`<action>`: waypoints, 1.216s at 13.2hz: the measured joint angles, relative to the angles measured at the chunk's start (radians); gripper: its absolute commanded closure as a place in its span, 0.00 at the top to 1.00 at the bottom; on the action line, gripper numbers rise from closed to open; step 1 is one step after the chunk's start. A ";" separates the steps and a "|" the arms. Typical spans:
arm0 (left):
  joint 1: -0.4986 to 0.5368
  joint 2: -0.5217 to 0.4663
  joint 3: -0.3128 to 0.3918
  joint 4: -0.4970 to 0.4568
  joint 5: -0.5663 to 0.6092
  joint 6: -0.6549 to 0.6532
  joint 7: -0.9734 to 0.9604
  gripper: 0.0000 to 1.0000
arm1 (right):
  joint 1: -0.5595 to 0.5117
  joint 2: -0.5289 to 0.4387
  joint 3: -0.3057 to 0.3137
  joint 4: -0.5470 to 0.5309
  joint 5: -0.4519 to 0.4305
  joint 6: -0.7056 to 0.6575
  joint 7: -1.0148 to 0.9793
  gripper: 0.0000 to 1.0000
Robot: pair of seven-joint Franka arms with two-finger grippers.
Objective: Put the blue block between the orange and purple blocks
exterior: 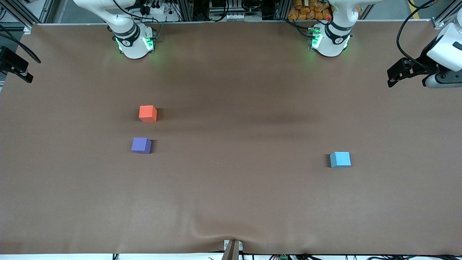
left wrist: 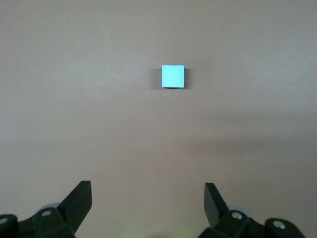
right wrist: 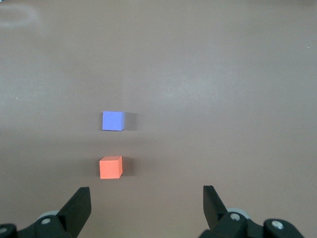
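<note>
The blue block [exterior: 340, 159] sits alone on the brown table toward the left arm's end; it also shows in the left wrist view [left wrist: 173, 77]. The orange block [exterior: 148, 113] and the purple block [exterior: 141, 145] sit toward the right arm's end, the purple one nearer the front camera, with a gap of about one block between them. Both show in the right wrist view, orange [right wrist: 110, 167] and purple [right wrist: 113, 120]. My left gripper [exterior: 389, 77] [left wrist: 147, 193] is open and empty, high over the table's end. My right gripper [exterior: 25, 72] [right wrist: 147, 196] is open and empty at the other end.
The table [exterior: 231, 195] is covered with a brown cloth that wrinkles near the front edge. A small bracket [exterior: 232, 249] sticks up at the middle of that edge. The two arm bases [exterior: 135, 41] [exterior: 328, 39] stand along the back edge.
</note>
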 measured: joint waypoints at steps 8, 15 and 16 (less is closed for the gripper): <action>0.000 0.008 0.001 0.011 0.000 -0.009 0.003 1.00 | 0.000 0.000 0.000 0.000 0.000 0.000 0.000 1.00; 0.000 0.017 -0.003 0.016 0.000 -0.009 0.005 1.00 | 0.000 0.000 0.000 0.000 0.000 0.000 0.000 1.00; 0.000 0.018 -0.003 0.017 0.000 -0.009 0.005 1.00 | 0.000 0.000 0.000 0.000 0.000 0.000 0.000 1.00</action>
